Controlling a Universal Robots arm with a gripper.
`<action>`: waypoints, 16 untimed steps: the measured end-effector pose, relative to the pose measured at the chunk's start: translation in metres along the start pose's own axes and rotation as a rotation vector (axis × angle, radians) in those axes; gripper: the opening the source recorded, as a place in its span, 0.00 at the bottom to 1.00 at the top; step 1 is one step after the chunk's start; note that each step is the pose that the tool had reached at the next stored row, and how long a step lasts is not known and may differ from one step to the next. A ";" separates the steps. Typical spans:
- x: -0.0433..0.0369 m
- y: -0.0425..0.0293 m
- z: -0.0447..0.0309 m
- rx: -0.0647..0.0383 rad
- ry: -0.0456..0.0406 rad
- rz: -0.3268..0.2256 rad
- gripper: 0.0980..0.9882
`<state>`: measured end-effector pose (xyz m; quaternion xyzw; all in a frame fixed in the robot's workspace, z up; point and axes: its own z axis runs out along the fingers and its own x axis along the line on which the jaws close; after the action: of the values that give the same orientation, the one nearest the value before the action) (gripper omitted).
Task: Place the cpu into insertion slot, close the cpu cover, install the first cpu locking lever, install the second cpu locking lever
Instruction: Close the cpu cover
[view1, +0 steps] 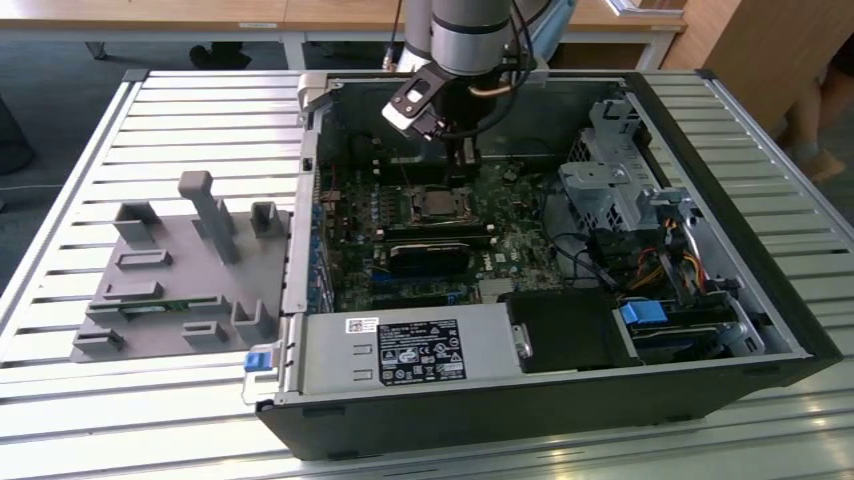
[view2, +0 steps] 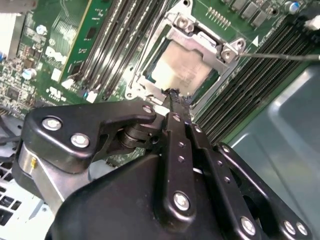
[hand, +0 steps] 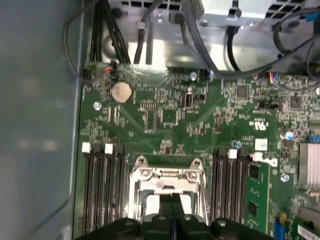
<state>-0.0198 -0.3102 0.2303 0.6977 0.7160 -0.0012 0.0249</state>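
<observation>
1. The open computer case (view1: 534, 420) lies on its side on the slatted tabletop (view1: 200, 120). The arm (view1: 467, 30) reaches down into it from the far end.
2. The pincer (view1: 461, 150) hangs low over the green circuit board (hand: 165, 115), just beside the insertion slot (view1: 437, 206).
3. In both wrist views the pincer (view2: 172, 94) (hand: 172, 202) has its two black fingers pressed together at the tips. I see nothing between them.
4. Those tips sit right at one edge of the slot. Whether they touch the metal rim I cannot tell.
5. The cpu (view2: 182, 67) is seated in the slot, its silvery-grey top flat and facing up.
6. The cpu cover (view2: 197, 37) (hand: 167, 173) lies down around the chip, with the chip's top showing through the cut-out middle.
7. In the second wrist view a thin metal rod (view2: 285, 56) runs out sideways from one corner of the cover, above the board.
8. Long black memory slots (hand: 102, 190) flank the socket on both sides.
9. In the case, near the front of the exterior view, sits the grey power supply box (view1: 400, 350).
10. On the exterior view's left a grey holder (view1: 180, 270) rests on the tabletop, well apart from the pincer.
</observation>
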 end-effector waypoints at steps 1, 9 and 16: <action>0.0001 -0.0004 0.0016 0.000 0.0000 0.000 0.01; 0.0005 -0.0028 0.0116 0.001 0.0000 0.000 0.01; 0.0008 -0.0126 0.0137 0.001 0.0000 0.000 0.01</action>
<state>-0.0319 -0.3102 0.2162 0.6977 0.7160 -0.0017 0.0244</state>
